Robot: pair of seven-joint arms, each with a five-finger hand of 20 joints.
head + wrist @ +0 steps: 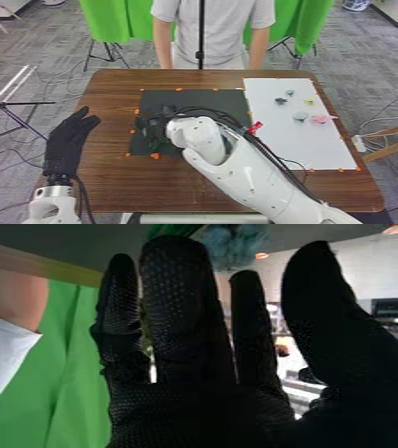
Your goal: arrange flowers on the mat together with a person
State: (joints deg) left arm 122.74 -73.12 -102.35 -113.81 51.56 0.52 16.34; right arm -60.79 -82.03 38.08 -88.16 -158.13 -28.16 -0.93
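Lab-like room: green curtain (105, 22), tripod (27, 103).

Even, fairly bright light covers the head view, palest on the flat white rectangular sheet (275, 150) at right, with soft highlights along the smooth white robot arm (258, 185). In the right wrist view, the black fabric-gloved fingers (178, 299) stand backlit, nearly silhouetted, against white glare at right; the upper left is dimmer.

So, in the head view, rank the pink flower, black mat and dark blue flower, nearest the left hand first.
1. Black mat, right of the left hand
2. Dark blue flower, on the white sheet
3. Pink flower, near that sheet's right edge
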